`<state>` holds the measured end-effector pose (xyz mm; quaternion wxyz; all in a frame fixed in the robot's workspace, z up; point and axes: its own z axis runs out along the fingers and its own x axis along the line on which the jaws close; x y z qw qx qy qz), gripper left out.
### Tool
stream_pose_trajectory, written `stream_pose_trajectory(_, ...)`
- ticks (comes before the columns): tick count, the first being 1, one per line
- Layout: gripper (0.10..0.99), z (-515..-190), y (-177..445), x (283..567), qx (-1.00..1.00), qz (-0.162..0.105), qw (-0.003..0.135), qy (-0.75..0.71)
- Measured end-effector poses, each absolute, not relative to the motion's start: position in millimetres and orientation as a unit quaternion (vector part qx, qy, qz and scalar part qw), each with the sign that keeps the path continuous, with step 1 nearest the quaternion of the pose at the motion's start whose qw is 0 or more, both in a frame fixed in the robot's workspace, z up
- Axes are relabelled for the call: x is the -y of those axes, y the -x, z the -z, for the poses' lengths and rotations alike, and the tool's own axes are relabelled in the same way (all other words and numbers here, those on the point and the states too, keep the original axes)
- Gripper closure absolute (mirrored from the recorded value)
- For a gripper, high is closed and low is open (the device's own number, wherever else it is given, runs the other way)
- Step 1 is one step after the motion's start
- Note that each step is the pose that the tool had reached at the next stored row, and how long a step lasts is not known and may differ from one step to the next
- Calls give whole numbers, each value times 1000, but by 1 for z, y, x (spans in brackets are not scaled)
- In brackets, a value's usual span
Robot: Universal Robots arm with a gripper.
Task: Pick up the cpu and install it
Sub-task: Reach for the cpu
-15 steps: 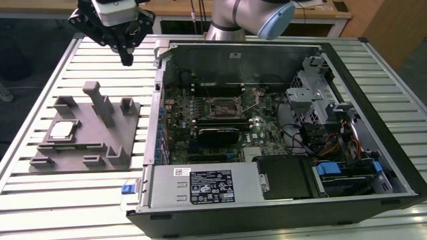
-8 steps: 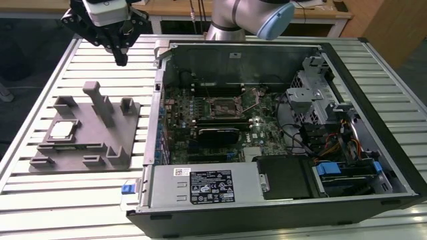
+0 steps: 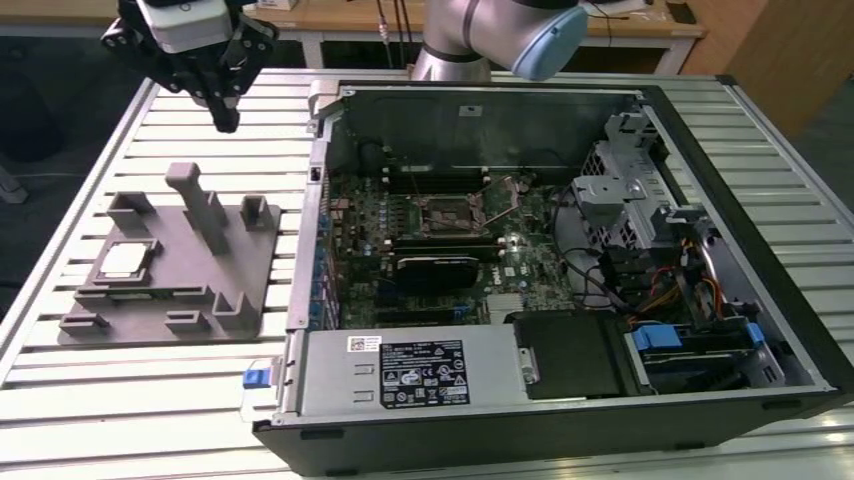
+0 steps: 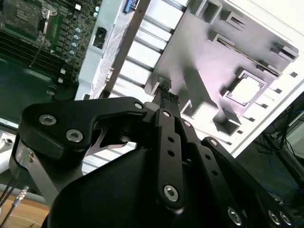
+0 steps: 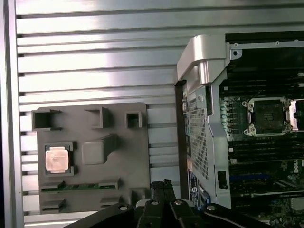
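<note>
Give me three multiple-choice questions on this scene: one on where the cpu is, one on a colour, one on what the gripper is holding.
1. Where is the cpu? A in the motherboard socket; B in a recess of the fixture; C on bare table slats.
2. What colour is the fixture? A red; B yellow; C grey.
3. What does the gripper hold? A nothing; B the cpu; C a cable.
Answers: 1 B, the cpu lies in the fixture's recess; 2 C, it is plainly grey; 3 A, nothing is in it.

Open room is being left above the cpu [image 3: 123,262]; passage toward the exterior view's right is being blocked by upright posts [image 3: 203,210].
</note>
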<state>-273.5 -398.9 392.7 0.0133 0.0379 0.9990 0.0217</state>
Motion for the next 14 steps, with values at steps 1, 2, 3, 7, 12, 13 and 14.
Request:
stream_pose_trajectory(1,980,-393,276,399,-999,-22,13,-38)
stream_pose_trajectory(2,980,-393,278,399,-999,-22,13,-38)
stream_pose_trajectory(3,980,-393,280,399,-999,-22,13,-38)
stream_pose_trajectory(7,980,-393,290,399,-999,-22,13,-38)
stream_pose_trajectory(12,980,-392,300,399,-999,-22,13,-38)
stream_pose_trajectory(13,980,-392,302,399,-999,-22,13,-38)
stream_pose_trajectory(14,980,-392,305,399,-999,-22,13,-38)
